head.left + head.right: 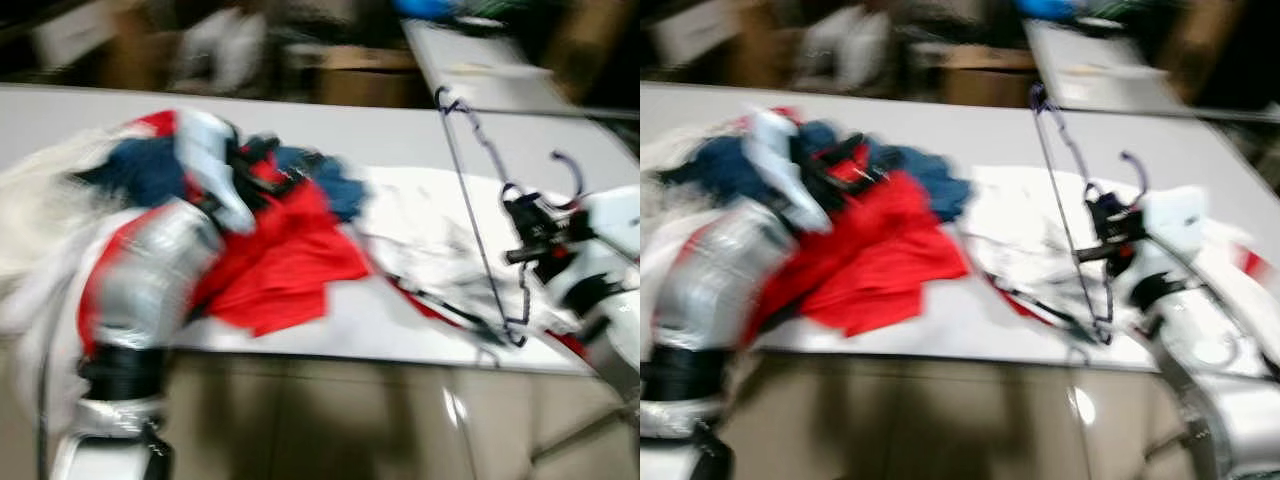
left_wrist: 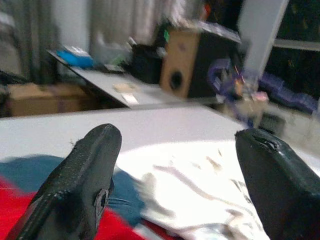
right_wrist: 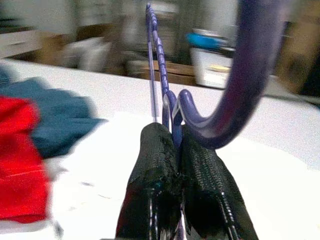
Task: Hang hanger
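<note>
Two end effectors: right end effector (image 3: 172,150) pinches the purple hanger (image 1: 478,190), left end effector (image 2: 180,175) spread; no readable writing.

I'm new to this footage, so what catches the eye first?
The red garment in the clothes heap on the white table stands out. To its right, the right gripper is shut on a purple wire hanger held above white cloth.
</note>
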{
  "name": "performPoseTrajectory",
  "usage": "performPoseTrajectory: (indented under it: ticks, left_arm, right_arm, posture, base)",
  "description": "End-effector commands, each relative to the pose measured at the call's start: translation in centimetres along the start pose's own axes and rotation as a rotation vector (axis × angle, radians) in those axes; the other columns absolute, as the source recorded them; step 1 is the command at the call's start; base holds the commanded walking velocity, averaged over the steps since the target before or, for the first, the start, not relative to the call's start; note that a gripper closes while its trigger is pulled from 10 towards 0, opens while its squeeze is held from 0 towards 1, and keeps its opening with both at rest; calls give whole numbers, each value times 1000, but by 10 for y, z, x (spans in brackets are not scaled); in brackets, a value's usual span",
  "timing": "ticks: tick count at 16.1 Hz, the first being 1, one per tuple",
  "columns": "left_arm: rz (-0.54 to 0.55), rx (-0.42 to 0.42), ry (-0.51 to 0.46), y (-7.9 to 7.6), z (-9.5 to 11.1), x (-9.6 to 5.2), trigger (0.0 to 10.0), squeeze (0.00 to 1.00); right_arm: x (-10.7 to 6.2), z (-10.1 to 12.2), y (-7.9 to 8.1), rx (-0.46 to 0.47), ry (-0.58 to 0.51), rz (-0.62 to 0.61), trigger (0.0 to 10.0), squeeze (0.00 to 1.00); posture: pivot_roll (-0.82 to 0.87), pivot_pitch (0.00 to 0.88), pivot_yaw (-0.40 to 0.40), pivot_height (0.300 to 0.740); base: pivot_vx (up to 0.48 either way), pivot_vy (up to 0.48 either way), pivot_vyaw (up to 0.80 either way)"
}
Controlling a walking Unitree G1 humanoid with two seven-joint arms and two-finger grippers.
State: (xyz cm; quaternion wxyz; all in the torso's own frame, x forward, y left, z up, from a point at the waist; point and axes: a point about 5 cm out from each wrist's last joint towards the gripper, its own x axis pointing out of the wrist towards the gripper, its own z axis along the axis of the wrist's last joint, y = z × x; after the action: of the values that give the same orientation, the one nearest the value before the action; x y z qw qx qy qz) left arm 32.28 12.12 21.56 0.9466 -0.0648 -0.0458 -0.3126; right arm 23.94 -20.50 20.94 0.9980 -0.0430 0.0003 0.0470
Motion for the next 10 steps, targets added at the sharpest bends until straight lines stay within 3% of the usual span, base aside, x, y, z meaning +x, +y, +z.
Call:
performPoseTrajectory:
  ticks: [1, 4, 6, 9, 10]
  left_arm:
    - [49, 57, 4, 0, -3, -2, 10000, 0]
    - [77, 144, 96, -16, -32, -12, 10000, 0]
    - [110, 132, 106, -15, -36, -19, 10000, 0]
    - [144, 139, 110, -14, -43, -31, 10000, 0]
    - [152, 140, 122, -14, -46, -32, 10000, 0]
  right_arm:
    - [-2, 6, 2, -18, -25, -33, 10000, 0]
    - [-16, -12, 16, 48, 38, -76, 10000, 0]
    - [-22, -22, 17, 80, 62, -115, 10000, 0]
    - [-20, -26, 18, 19, 72, -121, 10000, 0]
    - [-20, -29, 20, 57, 96, -96, 10000, 0]
  posture:
    - [-45, 0, 35, 740]
    - [-46, 0, 14, 740]
    - [-35, 6, 7, 740]
    - [-42, 12, 16, 740]
    - [-40, 14, 20, 740]
  base:
    - [0, 0, -800]
    - [0, 0, -796]
    - [0, 0, -778]
    - [0, 0, -777]
    - [0, 0, -788]
